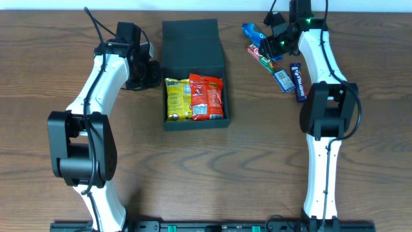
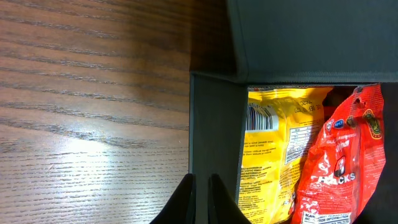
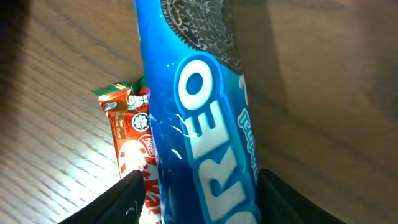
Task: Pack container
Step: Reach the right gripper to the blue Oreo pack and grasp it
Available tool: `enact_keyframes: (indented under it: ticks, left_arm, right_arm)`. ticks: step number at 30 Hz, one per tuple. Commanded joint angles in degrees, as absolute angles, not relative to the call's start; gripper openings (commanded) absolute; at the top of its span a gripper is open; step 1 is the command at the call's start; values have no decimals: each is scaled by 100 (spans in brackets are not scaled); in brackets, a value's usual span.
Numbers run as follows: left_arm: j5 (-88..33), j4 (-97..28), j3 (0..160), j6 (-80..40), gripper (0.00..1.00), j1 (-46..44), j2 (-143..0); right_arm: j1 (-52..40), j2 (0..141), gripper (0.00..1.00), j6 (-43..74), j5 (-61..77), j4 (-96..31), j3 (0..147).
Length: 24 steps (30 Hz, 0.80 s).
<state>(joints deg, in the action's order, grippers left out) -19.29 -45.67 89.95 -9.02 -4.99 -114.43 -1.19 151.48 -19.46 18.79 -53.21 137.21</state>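
Observation:
The dark container (image 1: 193,40) lies open at the table's middle, its flap lid folded back. Inside it lie a yellow snack packet (image 1: 176,100) and a red one (image 1: 208,96). My left gripper (image 1: 152,72) is at the container's left wall (image 2: 211,137); its fingers (image 2: 200,186) are shut above that wall's edge, next to the yellow packet (image 2: 273,155) and the red packet (image 2: 339,168). My right gripper (image 1: 270,44) is open, and its fingers (image 3: 202,193) straddle a blue Oreo packet (image 3: 199,106) lying on the table at the far right (image 1: 252,31).
A red KitKat bar (image 3: 127,134) lies beside the Oreo packet, also in the overhead view (image 1: 261,55). Two dark blue bars (image 1: 283,78) (image 1: 299,82) lie near the right arm. Bare wooden table (image 1: 206,174) is in front.

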Motion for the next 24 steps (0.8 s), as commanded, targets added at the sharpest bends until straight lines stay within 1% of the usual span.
enact_keyframes:
  ticks: [1, 5, 7, 11, 12, 24]
  left_arm:
    - [-1903, -4580, 9113, -902, 9, -489, -11277]
    - [-1905, -4539, 9113, -904, 9, -489, -11277]
    - [-1905, -4512, 9113, -904, 9, -489, -11277]
    - [-1905, -4501, 9113, -904, 9, -489, -11277]
    - [-1905, -4501, 9113, -904, 9, -489, -11277]
    - [-1905, -4501, 9113, -902, 9, -489, -11277]
  right_arm:
    - [-123, 15301, 55, -1778, 2171, -5413, 13799]
    - [-156, 15301, 51, -1778, 2169, -5588, 13799]
    - [-183, 15301, 44, -1778, 2167, -5651, 13799]
    - [-231, 15301, 38, -1778, 2167, -5684, 13799]
    - [-242, 15301, 35, -1776, 2167, -5684, 13799]
    - [-266, 15122, 29, -1632, 2167, -5677, 13893]
